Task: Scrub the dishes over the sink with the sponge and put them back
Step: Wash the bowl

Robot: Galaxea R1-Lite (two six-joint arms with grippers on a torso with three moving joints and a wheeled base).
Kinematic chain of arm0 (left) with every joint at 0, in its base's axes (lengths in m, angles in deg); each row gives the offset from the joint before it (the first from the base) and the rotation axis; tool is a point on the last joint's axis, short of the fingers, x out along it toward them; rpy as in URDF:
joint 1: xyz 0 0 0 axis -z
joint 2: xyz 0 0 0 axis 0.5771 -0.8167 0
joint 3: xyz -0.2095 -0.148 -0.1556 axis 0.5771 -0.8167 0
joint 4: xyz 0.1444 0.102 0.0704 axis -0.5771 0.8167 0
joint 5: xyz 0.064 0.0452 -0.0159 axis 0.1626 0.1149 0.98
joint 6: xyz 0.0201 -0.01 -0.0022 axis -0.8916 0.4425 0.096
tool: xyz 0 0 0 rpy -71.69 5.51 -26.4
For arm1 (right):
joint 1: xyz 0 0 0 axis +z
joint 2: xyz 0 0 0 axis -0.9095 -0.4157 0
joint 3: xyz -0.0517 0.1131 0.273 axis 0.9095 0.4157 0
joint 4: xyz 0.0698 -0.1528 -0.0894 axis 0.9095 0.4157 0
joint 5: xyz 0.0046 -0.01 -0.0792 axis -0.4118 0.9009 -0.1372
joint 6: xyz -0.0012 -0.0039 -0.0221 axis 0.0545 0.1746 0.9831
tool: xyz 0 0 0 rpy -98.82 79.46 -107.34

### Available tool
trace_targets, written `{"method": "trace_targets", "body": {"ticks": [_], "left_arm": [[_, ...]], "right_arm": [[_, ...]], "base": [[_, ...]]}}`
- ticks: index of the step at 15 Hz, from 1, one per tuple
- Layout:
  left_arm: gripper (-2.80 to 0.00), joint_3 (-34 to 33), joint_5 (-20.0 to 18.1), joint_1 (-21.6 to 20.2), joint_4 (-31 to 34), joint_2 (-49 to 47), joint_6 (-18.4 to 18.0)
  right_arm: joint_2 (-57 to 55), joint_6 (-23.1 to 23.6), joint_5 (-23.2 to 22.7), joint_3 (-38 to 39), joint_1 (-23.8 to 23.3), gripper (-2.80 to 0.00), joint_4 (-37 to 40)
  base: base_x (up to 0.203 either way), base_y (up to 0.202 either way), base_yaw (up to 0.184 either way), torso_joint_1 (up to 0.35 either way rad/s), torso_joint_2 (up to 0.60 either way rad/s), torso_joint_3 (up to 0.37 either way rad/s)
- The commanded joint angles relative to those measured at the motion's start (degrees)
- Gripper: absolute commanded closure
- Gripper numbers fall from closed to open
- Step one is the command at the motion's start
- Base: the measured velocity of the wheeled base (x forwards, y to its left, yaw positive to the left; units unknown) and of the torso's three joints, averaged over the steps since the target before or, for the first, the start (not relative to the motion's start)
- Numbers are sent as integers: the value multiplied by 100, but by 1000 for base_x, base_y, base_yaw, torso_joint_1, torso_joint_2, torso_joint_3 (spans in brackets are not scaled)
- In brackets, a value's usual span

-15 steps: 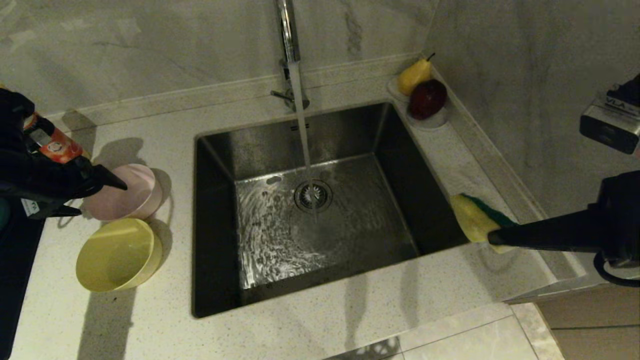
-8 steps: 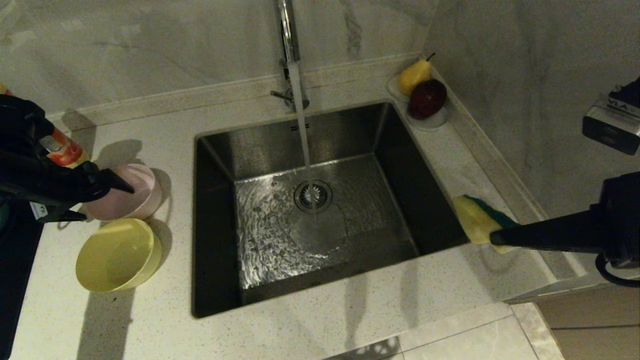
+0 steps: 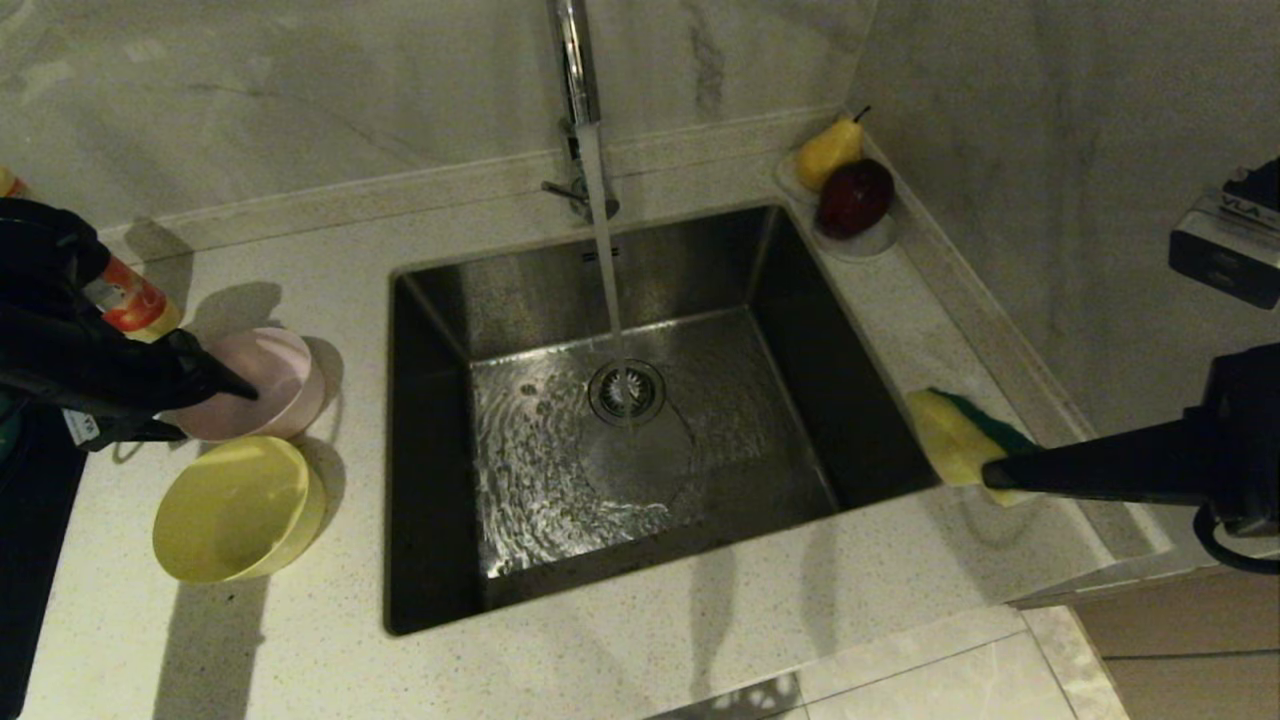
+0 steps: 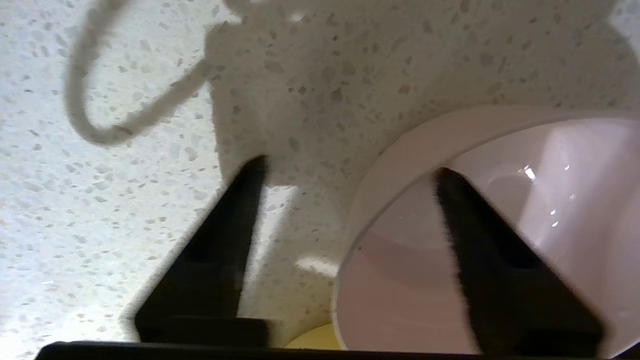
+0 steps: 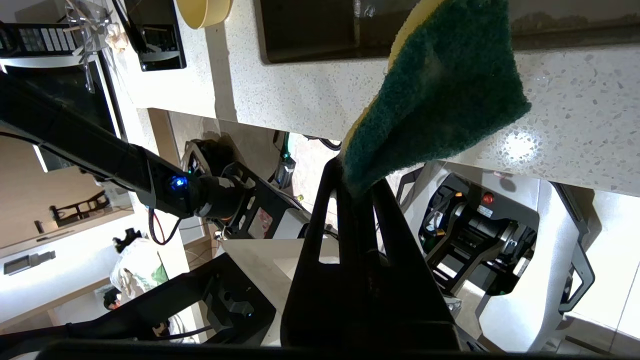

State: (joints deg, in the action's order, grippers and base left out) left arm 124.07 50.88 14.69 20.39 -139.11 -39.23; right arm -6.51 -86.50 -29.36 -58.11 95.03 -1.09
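The left gripper [image 3: 215, 385] straddles the near rim of the pale pink bowl [image 3: 262, 385] on the counter [image 3: 640, 660] left of the sink [image 3: 430, 480], one finger inside the bowl and one outside against the stone, a clear gap on either side, so the jaws are parted and nothing is gripped yet. The right gripper [image 3: 990, 472] hangs at the sink's right edge, clenched on the sponge [image 3: 950, 440], whose yellow face looks toward the basin and whose green face shows in the right wrist view. Water runs from the chrome tap [image 3: 575, 60] onto the drain strainer [image 3: 627, 392]. The yellow bowl [image 3: 235, 510] sits just beside the pink one, nearer the robot; no blue bowl is in sight. By the look of it, the job is already under way: the sponge is in hand and the water running, but no bowl is over the sink. A pear [image 3: 828, 152] and a dark red fruit [image 3: 856, 197] rest on saucers in the far corner.
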Motion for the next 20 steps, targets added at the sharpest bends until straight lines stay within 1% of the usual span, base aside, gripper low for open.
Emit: {"method": "trace_targets", "body": {"ticks": [1,4,7,10,12,17,19,20], "left_arm": [[0,12,-9,0,18,-49,31],[0,12,8,0,-140,-49,57],[0,128,90,-9,-140,-47,71],[0,432,269,-103,-142,-75,265],[0,743,335,-214,-141,-68,467],[0,1924,464,-289,-107,141,1343],[0,1961,441,-197,-129,429,1428],[0,1962,434,-36,-112,546,1446]], "right_arm": [[4,-17,-15,0,2,0,15],[4,-17,-24,17,2,0,15],[-5,-25,-33,1,2,0,15],[-5,-26,-42,-9,2,0,15],[-5,-26,-42,0,2,0,15],[-22,-17,-42,0,2,0,15],[-13,-9,-42,0,2,0,15],[1,-9,-42,-9,9,0,15]], "base": [[0,0,0,0,0,0],[0,0,0,0,0,0],[0,0,0,0,0,0],[0,0,0,0,0,0],[0,0,0,0,0,0],[0,0,0,0,0,0],[0,0,0,0,0,0],[0,0,0,0,0,0]]}}
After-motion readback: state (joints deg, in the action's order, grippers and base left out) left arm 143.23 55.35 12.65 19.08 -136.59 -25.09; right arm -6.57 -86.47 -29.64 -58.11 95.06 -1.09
